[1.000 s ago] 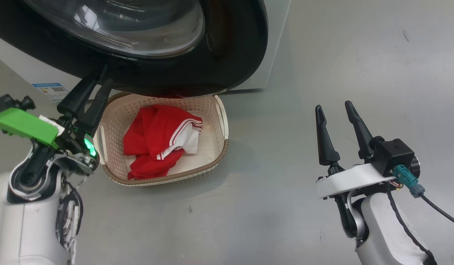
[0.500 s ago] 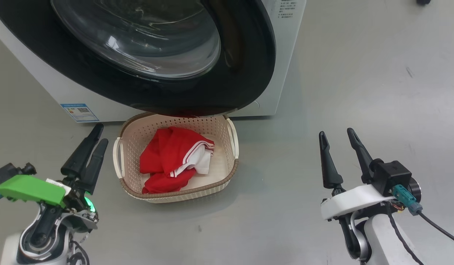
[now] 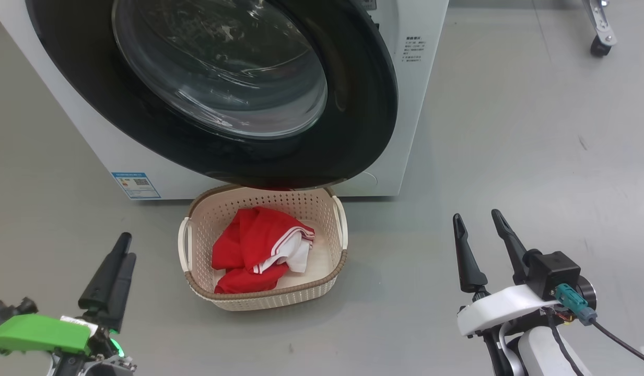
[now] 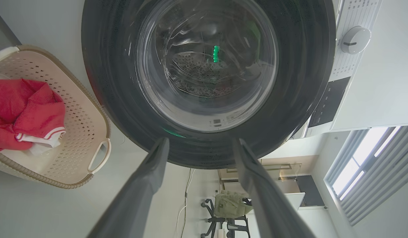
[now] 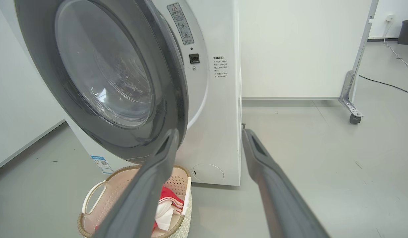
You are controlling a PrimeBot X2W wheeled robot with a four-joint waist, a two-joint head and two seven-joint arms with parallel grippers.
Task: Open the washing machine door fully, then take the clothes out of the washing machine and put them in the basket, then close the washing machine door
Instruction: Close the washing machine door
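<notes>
The red clothes [image 3: 251, 250] lie in the cream basket [image 3: 264, 302] on the floor, at 6 o'clock from the washing machine door [image 3: 222, 83]. The left gripper [image 3: 127, 247] is at the basket's 9 o'clock and the right gripper [image 3: 476, 215] at its 3 o'clock. Both have jaws apart and empty.

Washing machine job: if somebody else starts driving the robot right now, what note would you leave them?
Left tool: open, empty, raised to door height, to the left of the basket.
Right tool: open, empty, above the floor to the right of the basket.
Clothes: a red pile in the basket, which sits in front of the washing machine, under the door's lower edge.
Done: the clothes look unloaded.
To do: the door is still standing open. The latch socket shows beside its edge. Push it closed.
</notes>
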